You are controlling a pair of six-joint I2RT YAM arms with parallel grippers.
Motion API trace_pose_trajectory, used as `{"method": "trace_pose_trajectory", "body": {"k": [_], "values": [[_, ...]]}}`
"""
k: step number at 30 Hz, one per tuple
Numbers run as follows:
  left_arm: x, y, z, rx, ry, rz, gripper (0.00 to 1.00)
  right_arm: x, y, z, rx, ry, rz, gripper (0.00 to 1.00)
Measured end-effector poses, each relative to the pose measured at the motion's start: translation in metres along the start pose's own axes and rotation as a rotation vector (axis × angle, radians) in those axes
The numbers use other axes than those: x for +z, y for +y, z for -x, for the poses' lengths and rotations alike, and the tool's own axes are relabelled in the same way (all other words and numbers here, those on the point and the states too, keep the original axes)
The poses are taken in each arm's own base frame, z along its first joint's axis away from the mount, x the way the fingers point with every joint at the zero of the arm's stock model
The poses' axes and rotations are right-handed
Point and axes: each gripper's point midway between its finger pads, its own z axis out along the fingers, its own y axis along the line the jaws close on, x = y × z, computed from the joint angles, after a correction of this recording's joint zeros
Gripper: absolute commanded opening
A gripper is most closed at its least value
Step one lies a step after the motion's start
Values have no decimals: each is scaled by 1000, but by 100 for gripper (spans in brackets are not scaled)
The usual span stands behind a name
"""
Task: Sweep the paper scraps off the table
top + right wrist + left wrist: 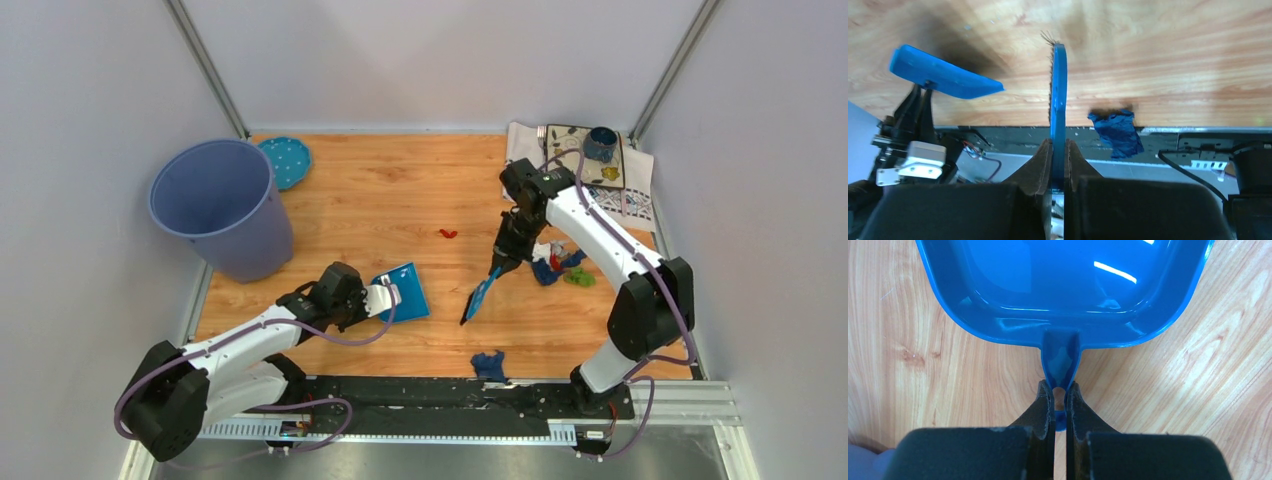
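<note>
Wood-grain desk [380,190] is enclosed by plain pale grey walls [420,60] on 3 sides. 2 metal struts [208,68] are seen at back corners. Black rail [420,392] and silver profile [690,402] are mounted along near edge. Even light, soft shadows.

The left arm [250,338] lies low from lower left toward centre, the left gripper [388,297] clamped on the handle of a blue dustpan [410,290], while the right arm [600,232] arches from lower right, the right gripper [498,263] pinching a blue brush [478,298].
</note>
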Motion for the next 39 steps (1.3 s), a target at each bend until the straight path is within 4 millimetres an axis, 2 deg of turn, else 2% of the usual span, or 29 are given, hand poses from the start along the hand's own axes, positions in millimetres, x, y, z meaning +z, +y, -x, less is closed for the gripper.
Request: {"method": "trace_pose_trajectory", "body": {"k": [3, 6, 8, 10, 11, 13, 15, 17, 19, 21, 24, 27, 30, 31, 34, 36, 39], "values": [[0, 0, 0, 0, 0, 1, 0, -16, 11, 17, -17, -75, 0, 0], [0, 1, 0, 0, 1, 4, 0, -57, 38, 39, -148, -219, 66, 0], [0, 1, -1, 1, 1, 6, 0, -89, 63, 45, -292, -307, 148, 0], [0, 1, -1, 2, -1, 9, 0, -111, 89, 28, -483, -344, 247, 0], [0, 1, -1, 2, -2, 9, 0, -113, 94, 15, -553, -336, 271, 0], [1, 2, 0, 5, -4, 13, 0, -101, 97, -30, -751, -271, 286, 0], [1, 3, 0, 7, -3, 19, 0, -86, 92, -76, -933, -193, 272, 0], [1, 4, 0, 9, -4, 23, 0, -75, 83, -112, -1113, -127, 270, 0], [2, 5, 0, 10, -4, 28, 0, -75, 71, -133, -1286, -123, 264, 0], [2, 6, 0, 10, -5, 32, 0, -88, 56, -146, -1468, -167, 289, 0], [2, 8, 0, 11, -6, 48, 0, -112, 38, -148, -1664, -267, 339, 0], [4, 11, -1, 14, -4, 64, 0, -115, 26, -150, -1793, -289, 360, 0], [5, 16, -1, 19, 1, 92, 0, -95, 16, -160, -1854, -184, 392, 0], [6, 18, -2, 21, 4, 102, 0, -78, 9, -165, -1874, -104, 394, 0], [8, 23, -3, 28, 15, 125, 0, -48, -13, -172, -1919, 35, 363, 0], [8, 26, -3, 33, 19, 134, 0, -36, -27, -170, -1955, 77, 324, 0], [9, 27, -3, 39, 23, 139, 0, -25, -42, -155, -2020, 73, 223, 0]]}}
